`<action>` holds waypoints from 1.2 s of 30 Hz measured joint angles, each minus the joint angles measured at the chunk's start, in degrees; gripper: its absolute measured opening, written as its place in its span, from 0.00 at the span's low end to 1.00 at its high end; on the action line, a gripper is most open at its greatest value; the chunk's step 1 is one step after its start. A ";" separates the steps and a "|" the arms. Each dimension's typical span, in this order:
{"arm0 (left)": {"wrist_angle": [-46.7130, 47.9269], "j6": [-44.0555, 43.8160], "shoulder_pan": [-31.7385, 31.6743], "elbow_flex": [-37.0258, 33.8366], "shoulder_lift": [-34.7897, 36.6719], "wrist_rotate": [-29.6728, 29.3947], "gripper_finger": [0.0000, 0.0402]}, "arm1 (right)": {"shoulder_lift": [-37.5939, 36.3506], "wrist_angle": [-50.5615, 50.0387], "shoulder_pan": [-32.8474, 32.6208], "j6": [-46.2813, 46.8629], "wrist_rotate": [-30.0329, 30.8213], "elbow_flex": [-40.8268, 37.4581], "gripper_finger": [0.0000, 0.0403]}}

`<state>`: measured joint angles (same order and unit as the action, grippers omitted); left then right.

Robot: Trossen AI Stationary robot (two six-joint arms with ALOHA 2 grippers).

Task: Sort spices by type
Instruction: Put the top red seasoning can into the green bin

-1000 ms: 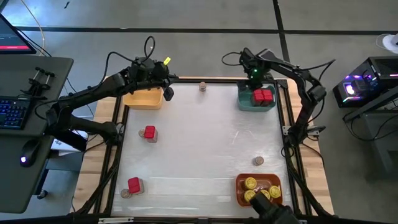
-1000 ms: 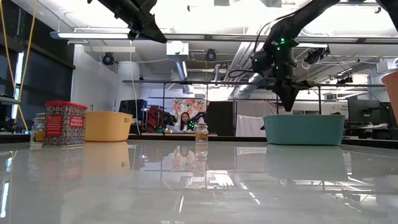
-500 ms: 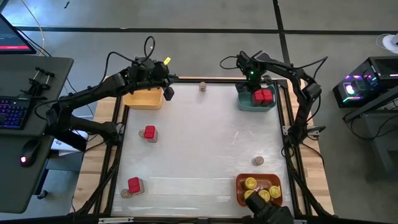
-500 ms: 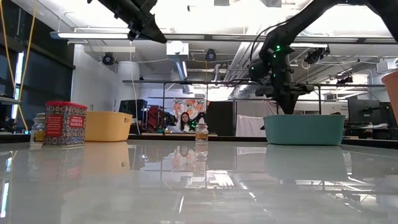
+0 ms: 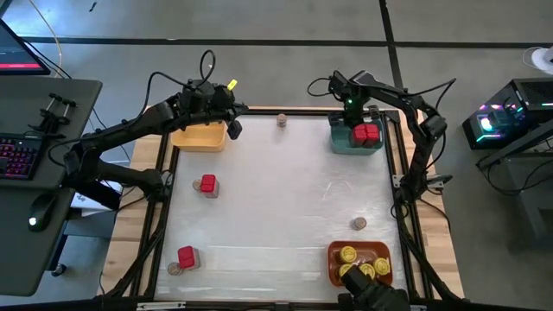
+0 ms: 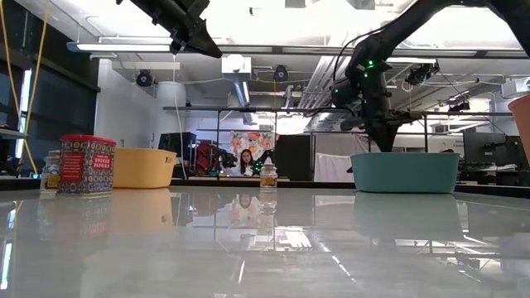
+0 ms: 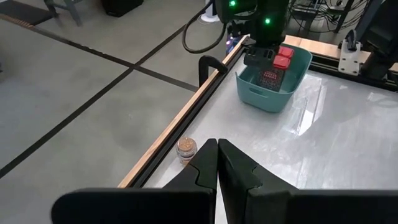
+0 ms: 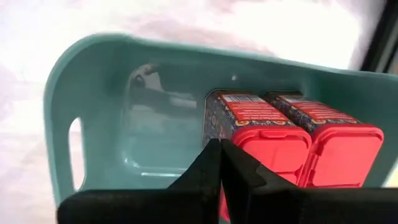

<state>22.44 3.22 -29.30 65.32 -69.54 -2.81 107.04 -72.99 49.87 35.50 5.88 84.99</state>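
Observation:
Two red tins (image 5: 364, 134) lie side by side in the teal bin (image 5: 339, 142), with red lids (image 8: 273, 144) toward my right wrist camera. My right gripper (image 5: 350, 115) hangs shut just over that bin (image 8: 93, 74), touching nothing. Two more red tins (image 5: 207, 184) (image 5: 186, 256) stand on the table's left half. Tan jars stand at the far edge (image 5: 282, 120), right of centre (image 5: 359, 224) and by the near-left tin (image 5: 174, 269). Yellow-lidded jars (image 5: 356, 259) fill the orange bin. My left gripper (image 5: 232, 129) is shut, raised beside the yellow bin (image 5: 199, 136).
The orange bin (image 5: 333, 259) sits at the near right corner, the yellow bin (image 6: 145, 167) at the far left, the teal bin (image 6: 404, 172) at the far right. A raised frame (image 5: 164, 199) borders the table. A person (image 6: 246, 162) sits far behind.
My right gripper has shifted slightly toward the table's left over the teal bin, tipped a little and sunk closer to the bin's rim. The left arm and all the containers have stayed put.

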 joint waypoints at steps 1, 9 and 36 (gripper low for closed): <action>0.02 0.00 0.00 0.00 0.00 0.00 0.00 | 0.00 0.00 0.02 0.50 0.12 0.00 0.00; 0.04 0.00 0.00 0.00 0.00 0.00 0.00 | -0.45 0.22 -0.74 1.75 -0.54 0.00 0.00; 46.17 -23.95 4.33 0.04 2.21 4.39 0.09 | -12.50 22.21 -11.50 -14.84 -4.38 2.71 0.00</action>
<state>68.60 -20.73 -24.97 65.36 -67.33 1.58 94.54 -50.78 38.37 20.66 1.50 87.70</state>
